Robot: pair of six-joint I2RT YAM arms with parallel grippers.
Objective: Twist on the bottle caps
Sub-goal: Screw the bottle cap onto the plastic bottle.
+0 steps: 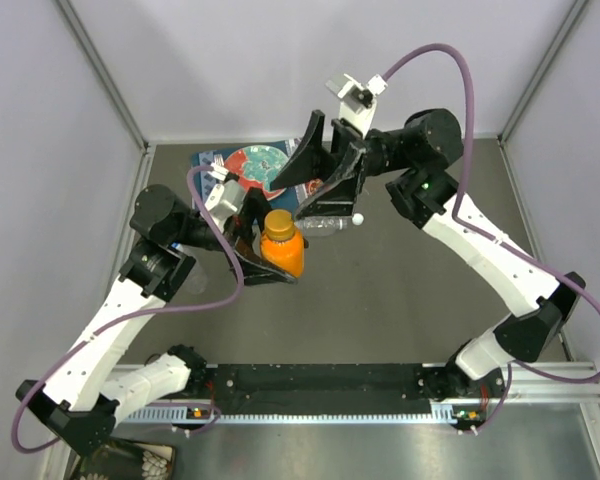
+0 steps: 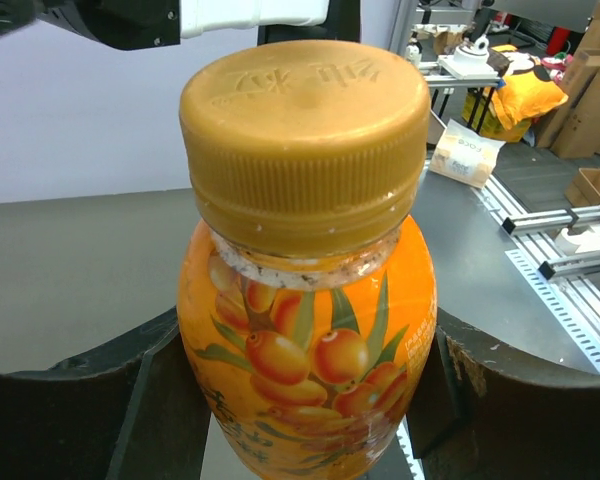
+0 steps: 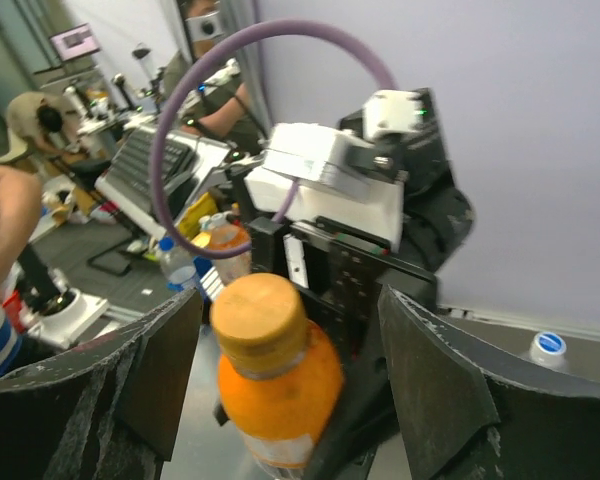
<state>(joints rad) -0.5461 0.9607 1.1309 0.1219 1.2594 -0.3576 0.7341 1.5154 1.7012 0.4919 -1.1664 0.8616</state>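
Observation:
The squat orange bottle (image 1: 284, 256) stands upright in my left gripper (image 1: 270, 262), whose fingers (image 2: 165, 400) press both of its sides. The orange-amber cap (image 1: 277, 222) sits on its neck and fills the left wrist view (image 2: 305, 130) above the fruit label (image 2: 310, 350). My right gripper (image 1: 286, 200) is open just behind and above the cap. In the right wrist view (image 3: 285, 390) its jaws stand wide on either side of the cap (image 3: 260, 312) and do not touch it. One clear bottle (image 1: 327, 226) with a white cap (image 1: 358, 218) lies behind. The other clear bottle is partly hidden by my left arm.
The red-and-teal patterned plate (image 1: 252, 160) lies at the back, partly under the right gripper. The left arm's purple cable (image 1: 230, 260) loops beside the orange bottle. Walls enclose the table on the left, back and right. A black rail (image 1: 320, 380) runs along the near edge.

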